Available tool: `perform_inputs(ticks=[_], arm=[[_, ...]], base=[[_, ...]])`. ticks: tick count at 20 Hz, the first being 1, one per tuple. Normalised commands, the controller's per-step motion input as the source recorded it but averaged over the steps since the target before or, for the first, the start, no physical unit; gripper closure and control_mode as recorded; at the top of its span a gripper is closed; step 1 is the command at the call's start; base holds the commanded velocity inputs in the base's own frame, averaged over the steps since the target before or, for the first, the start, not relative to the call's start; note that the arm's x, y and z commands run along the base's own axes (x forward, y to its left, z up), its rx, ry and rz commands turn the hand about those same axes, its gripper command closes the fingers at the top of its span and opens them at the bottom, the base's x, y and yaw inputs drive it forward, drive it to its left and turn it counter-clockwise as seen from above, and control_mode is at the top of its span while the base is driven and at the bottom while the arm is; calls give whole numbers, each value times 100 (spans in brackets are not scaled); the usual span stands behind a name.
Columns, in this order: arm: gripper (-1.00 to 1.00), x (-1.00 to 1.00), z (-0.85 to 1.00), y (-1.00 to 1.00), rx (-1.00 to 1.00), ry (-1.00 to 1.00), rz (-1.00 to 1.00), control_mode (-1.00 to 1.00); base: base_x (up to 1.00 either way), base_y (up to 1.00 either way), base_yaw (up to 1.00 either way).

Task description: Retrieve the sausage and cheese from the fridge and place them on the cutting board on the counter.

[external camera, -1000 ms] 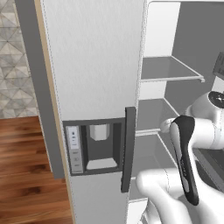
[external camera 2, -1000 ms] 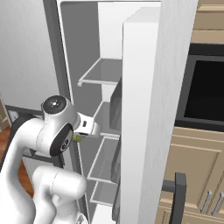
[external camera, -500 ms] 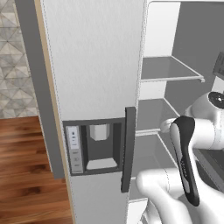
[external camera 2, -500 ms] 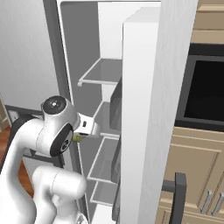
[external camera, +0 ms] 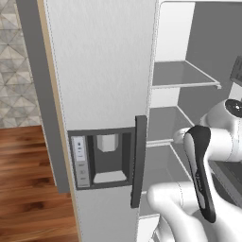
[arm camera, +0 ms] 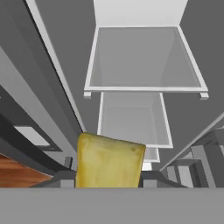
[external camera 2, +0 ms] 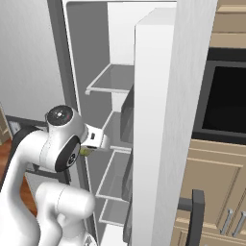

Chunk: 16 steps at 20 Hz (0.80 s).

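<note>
The fridge [external camera: 104, 71] stands with its right door [external camera 2: 158, 120] swung open, and my arm reaches into the open compartment. My gripper [external camera 2: 94, 142] is shut on the cheese [external camera 2: 85, 152], a small yellowish-olive chunk held just in front of the white shelves [external camera 2: 108, 89]. In the hand view the cheese [arm camera: 109, 162] sits between the fingertips of the gripper [arm camera: 109, 178], with bare shelves [arm camera: 144, 89] stacked beyond it. The sausage, the cutting board and the counter are out of view.
The shut left fridge door carries a water dispenser [external camera: 106, 158] and a dark vertical handle [external camera: 138, 160]. Beige cabinets [external camera 2: 226, 192] and a dark oven [external camera 2: 226, 101] lie right of the open door. Wooden floor [external camera: 28, 189] shows at the left.
</note>
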Motion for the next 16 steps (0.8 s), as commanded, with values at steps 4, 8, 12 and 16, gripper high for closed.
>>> perform_inputs(ticks=[4,8,12,16], arm=[[100,0,0,0,0,0,0,100],[100,0,0,0,0,0,0,100],[100,0,0,0,0,0,0,100],[100,0,0,0,0,0,0,100]], base=[[-56,5,2],[-74,38,19],[-37,39,75],[-33,36,80]])
